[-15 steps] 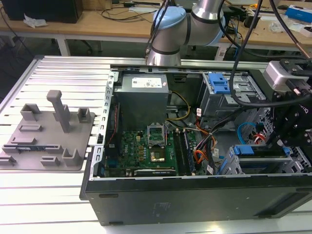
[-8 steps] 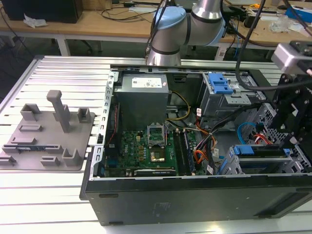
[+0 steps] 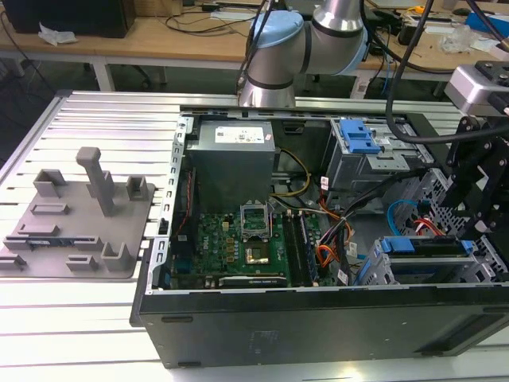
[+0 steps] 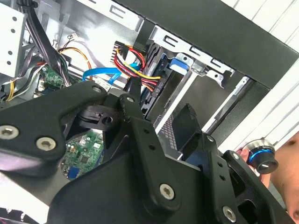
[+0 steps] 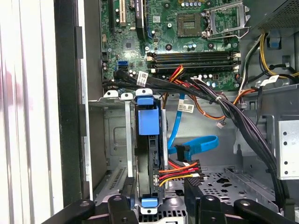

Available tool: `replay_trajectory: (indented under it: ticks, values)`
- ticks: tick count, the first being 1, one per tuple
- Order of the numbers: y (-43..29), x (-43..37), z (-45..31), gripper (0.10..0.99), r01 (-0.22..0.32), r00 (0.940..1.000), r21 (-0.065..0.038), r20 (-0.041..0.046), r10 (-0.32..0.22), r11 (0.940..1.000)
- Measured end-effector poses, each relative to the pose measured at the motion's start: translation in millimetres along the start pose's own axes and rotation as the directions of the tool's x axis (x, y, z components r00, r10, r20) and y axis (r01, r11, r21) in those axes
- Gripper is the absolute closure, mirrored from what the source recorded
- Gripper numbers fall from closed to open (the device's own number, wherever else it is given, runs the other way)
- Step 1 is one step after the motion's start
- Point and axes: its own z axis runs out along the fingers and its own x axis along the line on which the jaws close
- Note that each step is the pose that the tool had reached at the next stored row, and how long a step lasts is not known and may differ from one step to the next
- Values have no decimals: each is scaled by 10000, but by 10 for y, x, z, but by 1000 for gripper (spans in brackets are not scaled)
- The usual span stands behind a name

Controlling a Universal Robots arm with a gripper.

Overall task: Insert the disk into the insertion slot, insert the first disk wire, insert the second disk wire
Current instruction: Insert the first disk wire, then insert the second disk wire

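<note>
Close beside disk [image 5: 149, 123], coloured wires [image 5: 180, 169].

Open black computer case [image 3: 318, 322] on a slatted metal tabletop [image 3: 95, 318]. Inside, toward the exterior view's left, a green motherboard [image 3: 231, 251] in front of a grey power supply [image 3: 233, 163]. Toward the exterior view's right, the disk [image 3: 425, 247] in its blue carrier, sitting in the insertion slot [image 3: 374, 272] of the perforated cage. Just above it, the black pincer [image 3: 471, 203]. Farther back, a grey drive box [image 3: 362, 163] with a blue tab. Outside the case, on the exterior view's left, a grey fixture plate [image 3: 71, 231] with upright pegs. Behind, the robot arm [image 3: 278, 56].
</note>
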Motion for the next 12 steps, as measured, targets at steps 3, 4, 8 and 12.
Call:
replay_trajectory:
  ticks: [3,4,8,12]
  values:
    - [0,0,0,545,-1,10000,0,0,1,10000]
    - [0,0,0,545,0,10000,0,-1,0,10000]
    - [0,0,0,545,0,10000,0,-2,0,10000]
    - [0,0,0,545,-1,10000,0,-3,1,10000]
